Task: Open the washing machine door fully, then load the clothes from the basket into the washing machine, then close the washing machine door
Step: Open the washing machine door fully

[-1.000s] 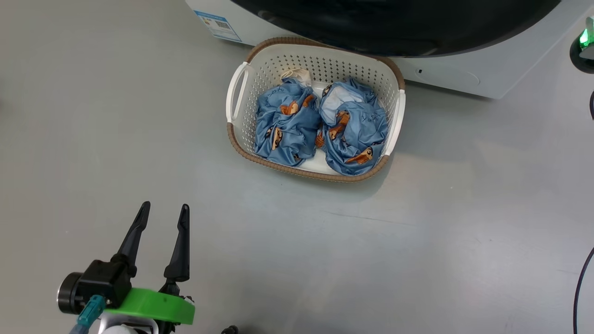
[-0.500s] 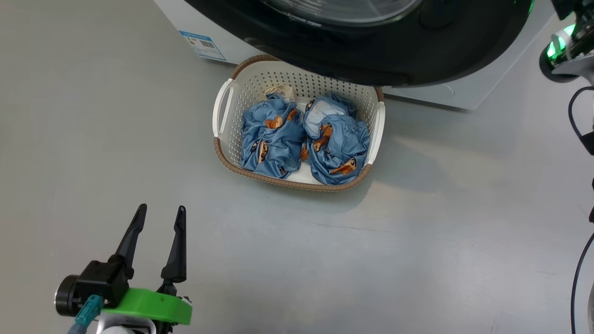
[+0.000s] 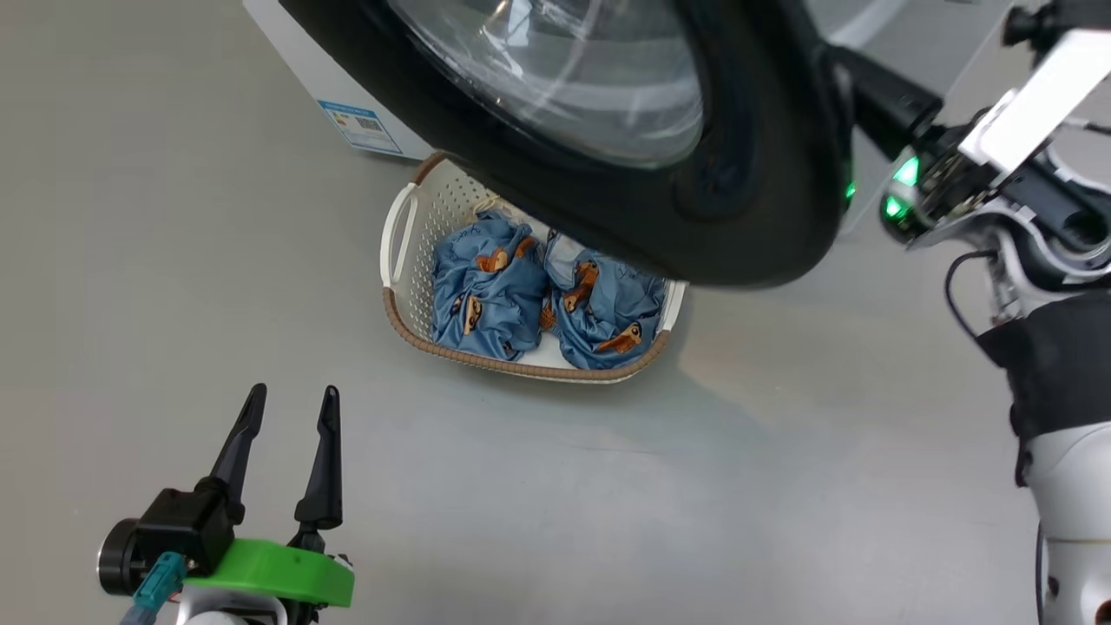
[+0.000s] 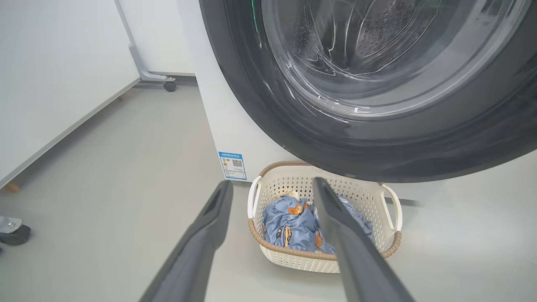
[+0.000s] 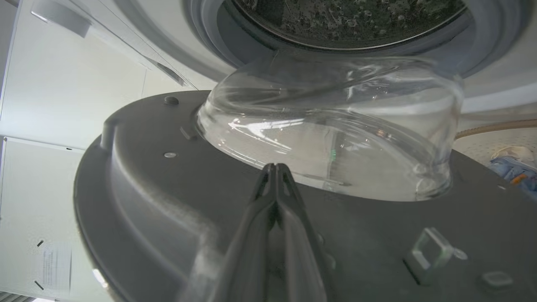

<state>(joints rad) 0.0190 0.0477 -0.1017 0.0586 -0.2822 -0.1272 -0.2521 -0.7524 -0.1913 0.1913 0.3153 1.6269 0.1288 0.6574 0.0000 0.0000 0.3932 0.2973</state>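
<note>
The washing machine door (image 3: pixel 746 217) stands ajar, its black rim and glass bowl hanging over the far side of the basket (image 3: pixel 401 304). In the basket lie the two blue clothes (image 3: pixel 486 299). At the lower left of the head view my left gripper (image 3: pixel 292 395) hovers open and empty above the floor, well short of the basket. My right gripper (image 5: pixel 275 166) is shut, its fingers pressed together against the door's grey inner face (image 5: pixel 147 188) just below the glass bowl (image 5: pixel 331 138). Above it show the steel drum (image 5: pixel 348 16) and the gasket (image 5: pixel 201 25). The left wrist view shows the left gripper (image 4: pixel 272 183) pointing at the basket (image 4: pixel 293 260).
The white washing machine (image 4: pixel 218 113) carries a blue label (image 4: pixel 233 165) low on its front. A white panel (image 4: pixel 63 84) on a castered stand (image 4: pixel 170 86) runs along the left. My right arm (image 3: pixel 1041 174) with its cable reaches in at the right. Grey floor (image 3: pixel 694 503) lies before the basket.
My body has moved toward the basket, so the picture has shifted. The door now covers more of the basket's far side. My right arm has come into view. The left gripper stays open.
</note>
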